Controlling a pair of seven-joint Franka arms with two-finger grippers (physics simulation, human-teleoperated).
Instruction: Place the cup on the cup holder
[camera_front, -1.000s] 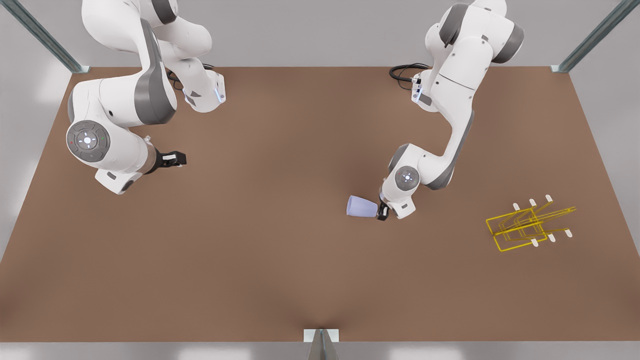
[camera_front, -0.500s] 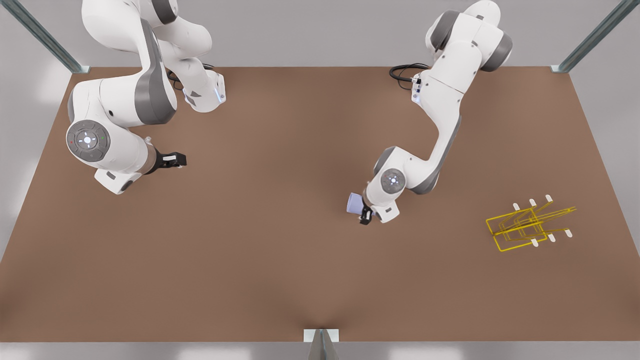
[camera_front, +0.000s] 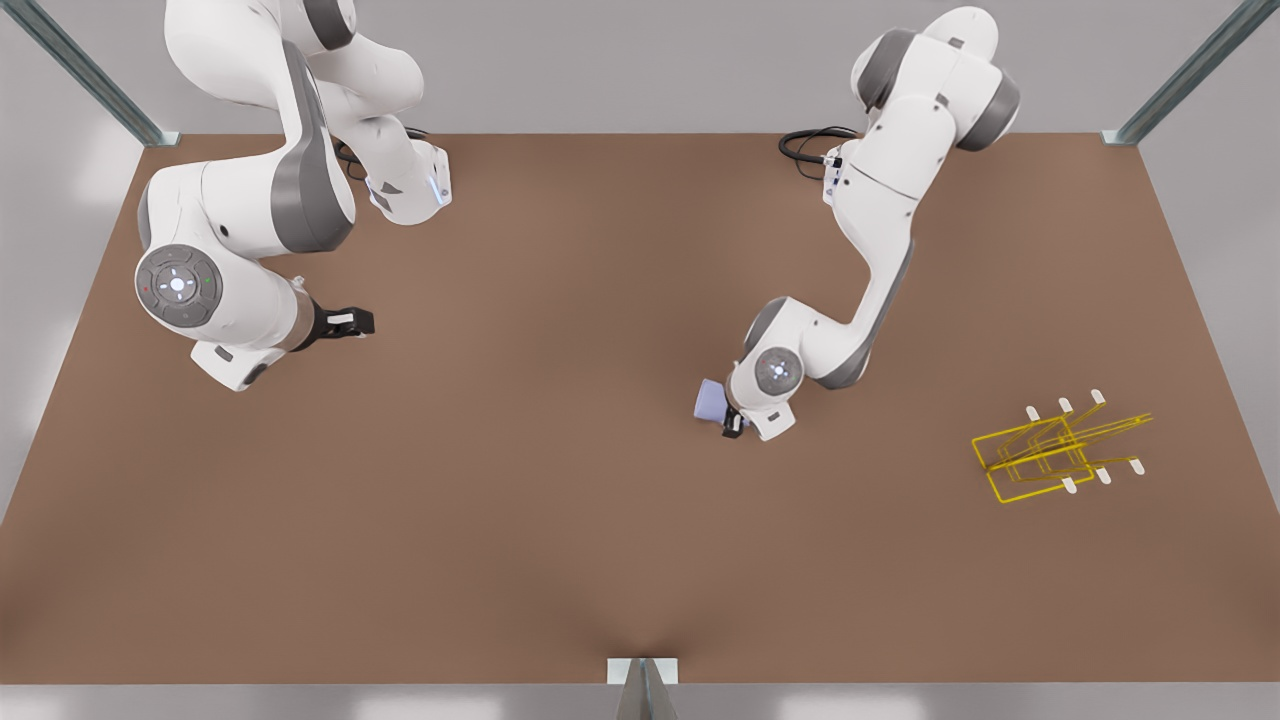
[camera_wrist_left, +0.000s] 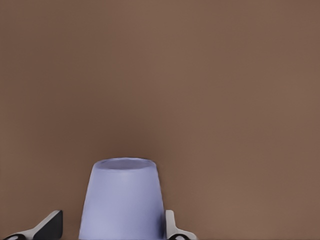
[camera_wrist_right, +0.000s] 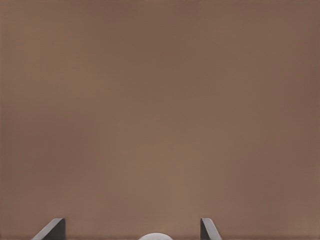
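Now the cup (camera_front: 711, 403), lying on its side mid-tabletop (camera_front: 560, 520), is being straddled by the left claw (camera_wrist_left: 112, 231), spread and not yet clamped; a second ago it stood beside it. The cup holder (camera_front: 1060, 450) is being left well apart, and the right claw (camera_front: 352, 321) is being kept waiting, wide.

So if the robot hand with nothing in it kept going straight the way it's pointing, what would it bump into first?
Probably just the brown table. The right hand is open and waiting, and its wrist view has bare tabletop straight ahead. The cup sits between the left hand's fingers, far off its line.

Brown table (camera_front: 560, 560) (black cable (camera_front: 805, 148) behind)
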